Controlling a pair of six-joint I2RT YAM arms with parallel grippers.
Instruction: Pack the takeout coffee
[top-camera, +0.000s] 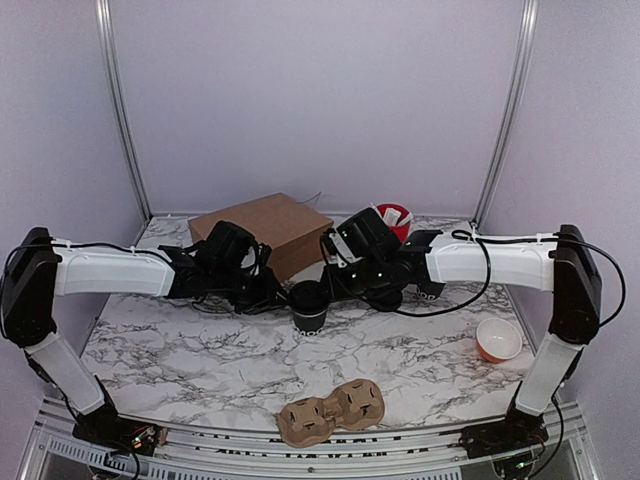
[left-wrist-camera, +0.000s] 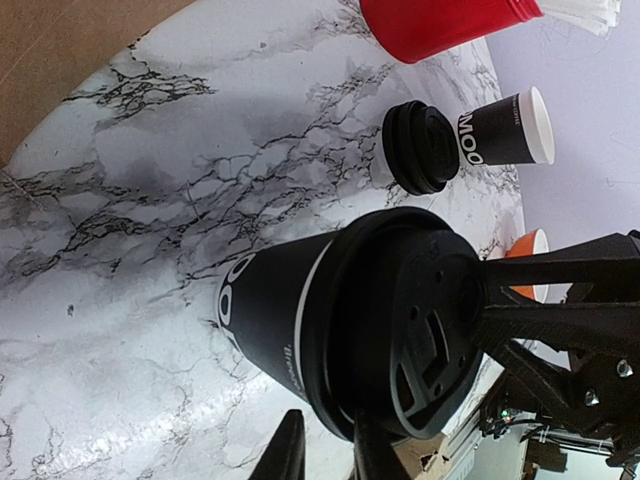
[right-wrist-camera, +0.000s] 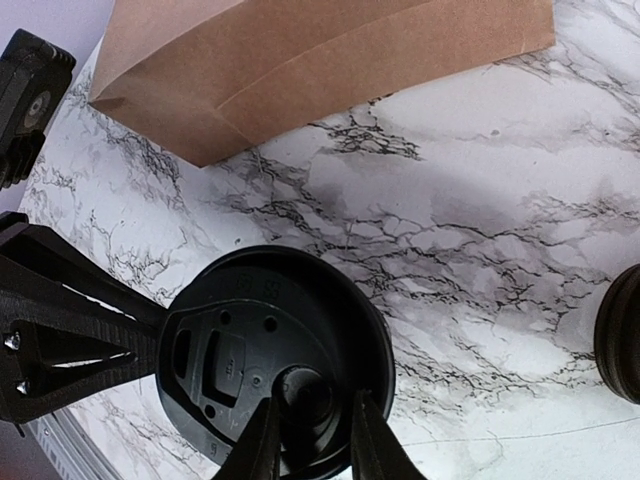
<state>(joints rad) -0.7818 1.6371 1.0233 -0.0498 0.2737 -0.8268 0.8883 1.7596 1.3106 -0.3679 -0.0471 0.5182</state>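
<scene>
Two black cups: a lidded cup (left-wrist-camera: 290, 330) stands mid-surface (top-camera: 180, 360), and an open cup (left-wrist-camera: 505, 130) stands just beside a spare lid (left-wrist-camera: 420, 147). There is one red tub (left-wrist-camera: 440, 20), brown bag (top-camera: 265, 230), cardboard carrier (top-camera: 332, 410) and orange cup (top-camera: 498, 340). The left jaws, nearly closed, pinch the lidded cup's rim, and the right jaws pinch a raised bump on top of the lid.

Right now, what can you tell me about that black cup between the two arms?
The takeout coffee is a small black paper cup with white lettering low on its side, standing upright on the marble table. A round black plastic lid sits on top. The left gripper seems to pinch the lid's rim, and the right gripper seems to pinch a raised bump on top of the lid.
</scene>
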